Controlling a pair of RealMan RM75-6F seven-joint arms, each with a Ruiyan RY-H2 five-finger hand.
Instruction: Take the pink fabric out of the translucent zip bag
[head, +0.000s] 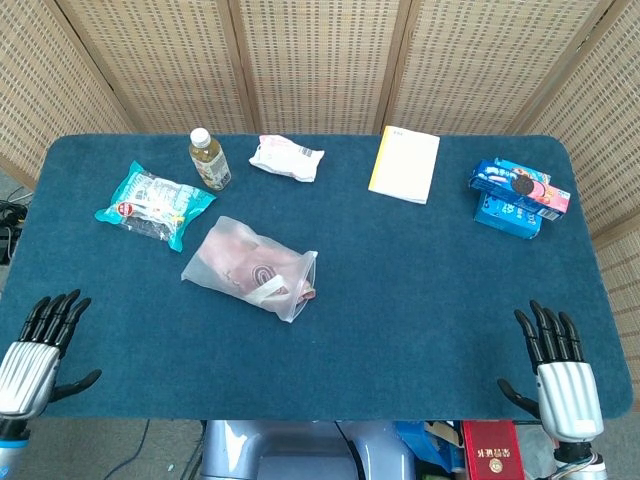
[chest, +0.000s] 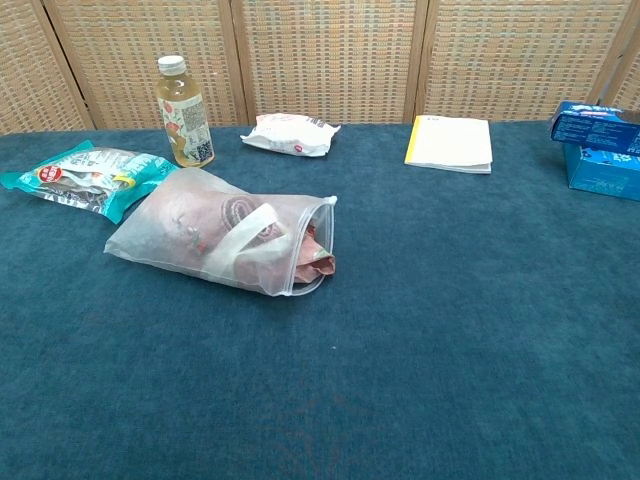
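Left robot hand at the near left corner of the blue carpeted counter, fingers spread and straight, released, holding nothing. Right robot hand at the near right edge, likewise released with fingers apart, palm down. Neither seen from the chest view.

Translucent zip bag lying flat, well ahead of the left robot hand and off to its right, far to the left of the right robot hand. Pink fabric still inside, bunched, with a corner poking from the open mouth on the side facing the right robot hand. White strap or handle visible across the bag.

Farther from the left robot hand, beyond the bag: teal crinkled snack packet, then a small plastic bottle of yellowish drink with a white cap, upright, just beside the packet. White soft pouch near the bottle, toward the far edge.

Flat yellow-edged white booklet at the far edge, nearer the right robot hand's side than the left's. Stacked blue biscuit boxes well ahead of the right robot hand, near the far right corner, the upper one lying askew on the lower.

Woven cane screen panels behind the counter.
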